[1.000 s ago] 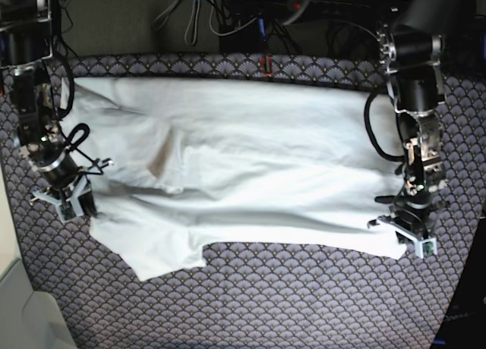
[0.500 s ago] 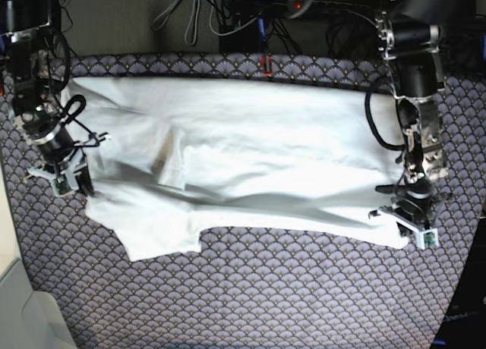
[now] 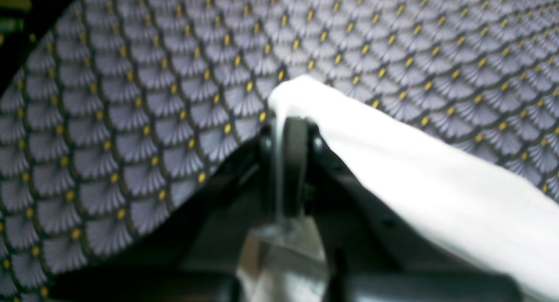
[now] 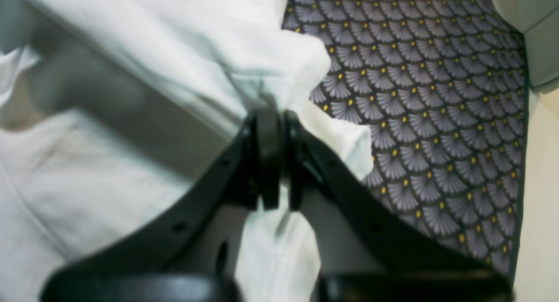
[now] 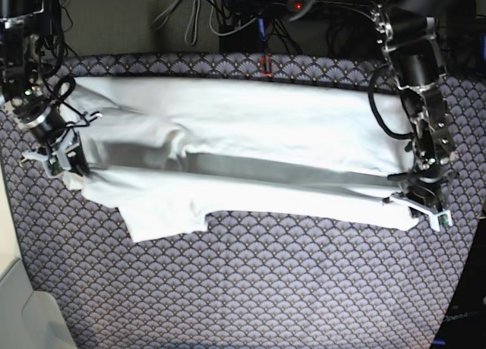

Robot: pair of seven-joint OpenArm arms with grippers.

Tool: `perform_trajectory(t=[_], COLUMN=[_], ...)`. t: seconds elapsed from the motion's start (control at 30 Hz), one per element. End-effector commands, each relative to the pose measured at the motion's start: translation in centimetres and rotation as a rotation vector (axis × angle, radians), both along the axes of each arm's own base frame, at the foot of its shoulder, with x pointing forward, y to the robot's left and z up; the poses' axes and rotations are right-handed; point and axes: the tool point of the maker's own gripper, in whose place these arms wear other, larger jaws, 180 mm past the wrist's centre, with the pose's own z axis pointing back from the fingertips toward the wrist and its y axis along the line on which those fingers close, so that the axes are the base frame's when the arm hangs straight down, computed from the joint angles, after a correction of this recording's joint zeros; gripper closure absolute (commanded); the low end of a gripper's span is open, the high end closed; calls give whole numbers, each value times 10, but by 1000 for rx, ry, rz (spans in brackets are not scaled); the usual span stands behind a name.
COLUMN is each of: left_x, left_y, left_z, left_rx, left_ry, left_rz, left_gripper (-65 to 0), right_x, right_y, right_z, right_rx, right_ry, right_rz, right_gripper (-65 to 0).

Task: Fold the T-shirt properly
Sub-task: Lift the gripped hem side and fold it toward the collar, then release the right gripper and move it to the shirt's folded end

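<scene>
The T-shirt (image 5: 250,159) lies spread sideways across the scale-patterned cloth (image 5: 266,296) covering the table, its long edge near the far side and a sleeve (image 5: 163,226) poking out toward the near side on the base view's left. Both of the 2 arms grip its near edge, which is lifted so that a dark shadowed fold runs along the middle of the shirt. The left gripper (image 3: 288,132) is clenched on a corner of white fabric, which drapes off to the right in its wrist view. The right gripper (image 4: 273,127) is likewise pinched tight on a bunched edge, with fabric hanging on both sides of its jaws.
</scene>
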Motion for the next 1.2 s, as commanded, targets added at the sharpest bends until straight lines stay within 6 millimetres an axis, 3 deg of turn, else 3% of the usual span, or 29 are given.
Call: perform_trajectory(t=[0.0,0.13,0.27,0.53,0.87,1.17], left_x=[12,14,7,-23,-49,-59], left_y=[13,11,11,8,8,10], left_z=[30,42,40,28,15,3], left_rx=[38,55,63,83,107,108], left_ry=[-80,-106,-102,-30,13,46], left_rz=[23,12,10,-5,-17,-17], left_gripper=[-5,-5,-5,-5,-5,-5], right_x=[5,-8,-21,-29,-33,-53], right_y=[-9,4,14,3,2,2], right_z=[14,17,16,-1,-6,-20], right_rx=[-24,-24,-22,-25,-25,-25], right_ry=[-41,-42,-31,21,35,89], right_rz=[-10,27,54,26,23,24], right_gripper=[0,0,0,0,0,0])
